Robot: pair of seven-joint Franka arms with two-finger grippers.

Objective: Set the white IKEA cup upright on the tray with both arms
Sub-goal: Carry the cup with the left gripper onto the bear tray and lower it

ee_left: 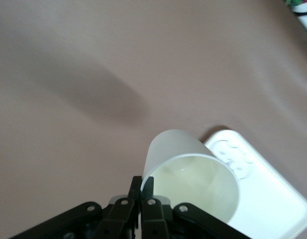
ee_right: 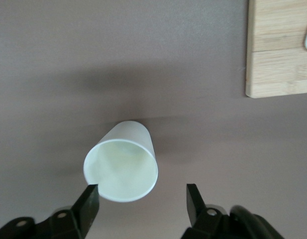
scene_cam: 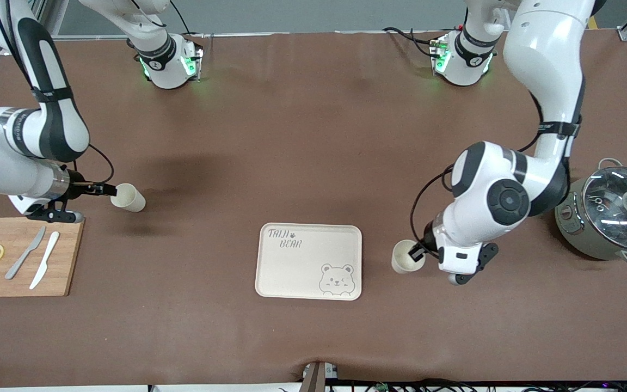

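Two white cups show. One cup (scene_cam: 128, 197) stands upright on the brown table near the cutting board, its mouth toward my right gripper (scene_cam: 104, 189). That gripper is open, its fingers just short of the cup's (ee_right: 121, 162) rim and astride it. My left gripper (scene_cam: 417, 251) is shut on the rim of the other cup (scene_cam: 405, 256), which is held in the air, mouth up and slightly tilted beside the cream tray (scene_cam: 302, 267), toward the left arm's end. In the left wrist view the gripper (ee_left: 142, 191) pinches the cup's (ee_left: 193, 179) wall, with the tray (ee_left: 272, 204) just past it.
A wooden cutting board (scene_cam: 57, 272) with two lemon slices and two knives lies at the right arm's end, also in the right wrist view (ee_right: 277, 50). A pot with a glass lid (scene_cam: 613, 218) stands at the left arm's end.
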